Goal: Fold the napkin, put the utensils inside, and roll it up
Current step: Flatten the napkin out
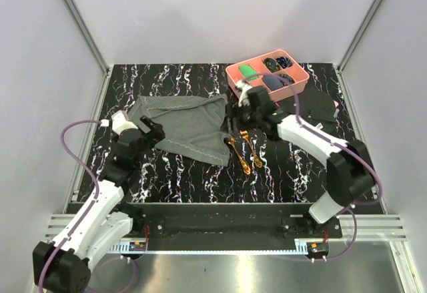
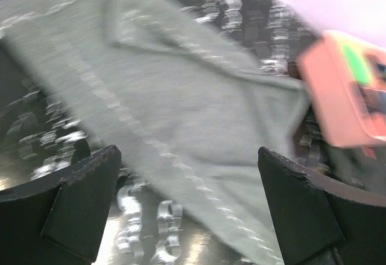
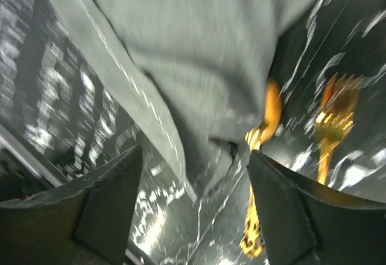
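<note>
Napkin [image 1: 183, 125] lies folded left of center on the table, long side running left-right. The spoon [image 1: 238, 156] and fork [image 1: 251, 149] lie side by side just off its right edge, heads far and handles pointing near and a bit right. Left gripper [image 2: 188, 156] hangs wide open over the napkin's near-left part, and the right gripper [image 3: 194, 156] is spread wide too over the right edge by the spoon, gripping nothing.

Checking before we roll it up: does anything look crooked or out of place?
The napkin lies askew, its fold lopsided and edges not lined up. The spoon and fork lie beside it, on the table by its near corner. Nothing looks spilled or damaged.
</note>
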`<control>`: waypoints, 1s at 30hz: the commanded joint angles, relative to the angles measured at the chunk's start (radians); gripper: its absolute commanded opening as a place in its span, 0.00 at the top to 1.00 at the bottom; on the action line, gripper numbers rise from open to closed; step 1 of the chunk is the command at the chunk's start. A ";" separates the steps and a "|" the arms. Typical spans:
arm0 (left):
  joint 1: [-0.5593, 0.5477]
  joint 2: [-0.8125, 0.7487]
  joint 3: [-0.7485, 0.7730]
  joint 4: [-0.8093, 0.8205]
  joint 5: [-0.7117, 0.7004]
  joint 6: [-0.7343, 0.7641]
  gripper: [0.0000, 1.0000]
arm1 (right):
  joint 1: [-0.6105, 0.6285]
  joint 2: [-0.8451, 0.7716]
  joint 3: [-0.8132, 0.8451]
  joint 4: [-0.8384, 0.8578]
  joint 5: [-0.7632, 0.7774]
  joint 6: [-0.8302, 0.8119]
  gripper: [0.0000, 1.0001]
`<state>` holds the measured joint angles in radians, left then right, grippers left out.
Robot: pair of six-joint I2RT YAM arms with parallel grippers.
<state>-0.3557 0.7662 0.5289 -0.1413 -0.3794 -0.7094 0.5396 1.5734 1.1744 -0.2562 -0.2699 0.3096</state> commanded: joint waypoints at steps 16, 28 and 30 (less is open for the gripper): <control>0.285 0.168 -0.046 0.089 0.344 -0.015 0.01 | 0.191 0.034 -0.121 -0.064 0.098 0.019 0.35; 0.354 0.225 0.009 0.062 0.339 0.010 0.01 | 0.212 0.091 -0.127 -0.035 0.031 -0.027 0.43; 0.356 0.226 0.014 0.063 0.343 0.010 0.01 | 0.214 0.099 -0.133 -0.014 0.026 -0.030 0.43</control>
<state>-0.0067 0.9916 0.4877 -0.1154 -0.0570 -0.7120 0.7364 1.6592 1.0473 -0.3271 -0.2169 0.3073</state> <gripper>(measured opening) 0.987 0.574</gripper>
